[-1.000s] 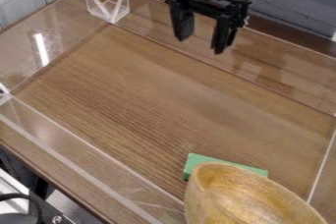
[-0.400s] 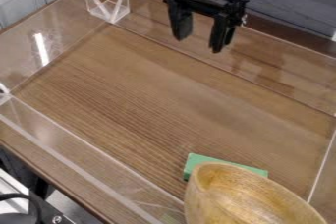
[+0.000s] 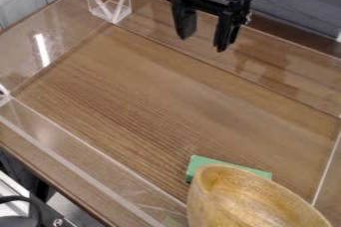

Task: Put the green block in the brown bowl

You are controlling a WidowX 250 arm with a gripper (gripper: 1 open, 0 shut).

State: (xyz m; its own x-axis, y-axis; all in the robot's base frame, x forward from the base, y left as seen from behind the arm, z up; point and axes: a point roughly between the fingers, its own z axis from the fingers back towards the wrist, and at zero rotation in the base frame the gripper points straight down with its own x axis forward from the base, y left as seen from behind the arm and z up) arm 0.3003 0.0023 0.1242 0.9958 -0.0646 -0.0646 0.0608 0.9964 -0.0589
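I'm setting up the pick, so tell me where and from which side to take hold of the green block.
Grip the green block across its exposed left portion, coming straight down from above. It lies flat on the wooden table, and its right side is hidden behind the brown bowl rim, so that side likely gives no room. The end effector hangs open and far off, pointing down.

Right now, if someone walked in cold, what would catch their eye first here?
Probably the black gripper, jaws open, hanging over the far edge of the wooden table. Next, the tan wooden bowl at the near right corner, with the mint-green block lying against its far-left rim, partly hidden.
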